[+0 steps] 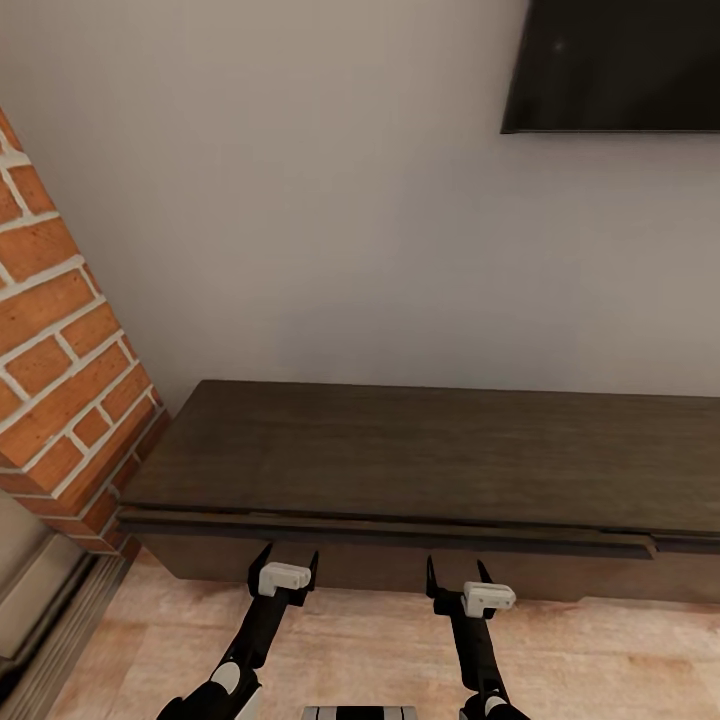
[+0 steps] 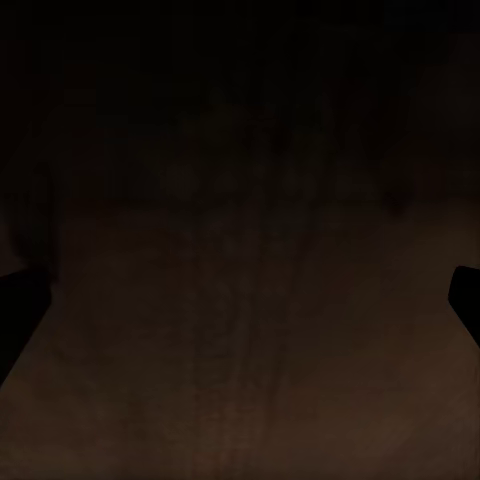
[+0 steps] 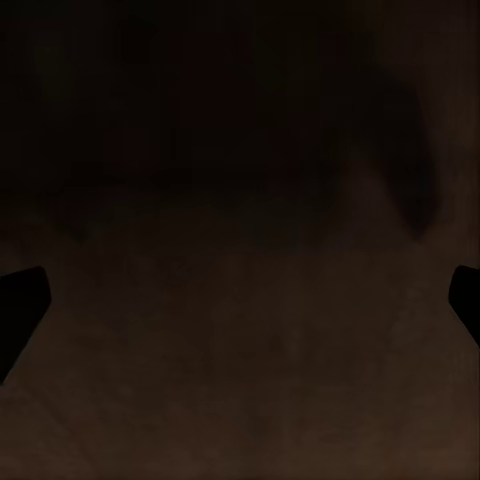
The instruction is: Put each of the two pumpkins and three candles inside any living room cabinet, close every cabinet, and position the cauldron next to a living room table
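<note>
Head view gives us the whole scene: the long, low dark brown wood cabinet (image 1: pixel 420 460) runs along a pale grey wall (image 1: pixel 300 200), its left end close to a red brick column (image 1: pixel 60 330), with the corner of a black wall-mounted screen (image 1: pixel 620 65) above its right part. Floor is light wood plank (image 1: pixel 370 650), with a grey ledge (image 1: pixel 40 590) at the far left.

Both wrist views sit right up against the cabinet front: we only get dark brown wood grain (image 2: pixel 240 330), (image 3: pixel 240 330), with black fingertips (image 2: pixel 20 310), (image 3: pixel 20 305) at the frame edges.

The cabinet's top edge shows a front strip (image 1: pixel 400 528) standing slightly proud along its left and middle, ending in a step near the right. We can't tell from here if that's a drawer ajar.

Both arms reach forward, low, side by side, at the cabinet's front face. Left gripper (image 1: pixel 284 558) is under the left part of the front edge, fingers spread, gripping nothing. Right gripper (image 1: pixel 459 573) is near the middle, fingers also spread and empty. Tips look very close to the front; contact we can't confirm.
</note>
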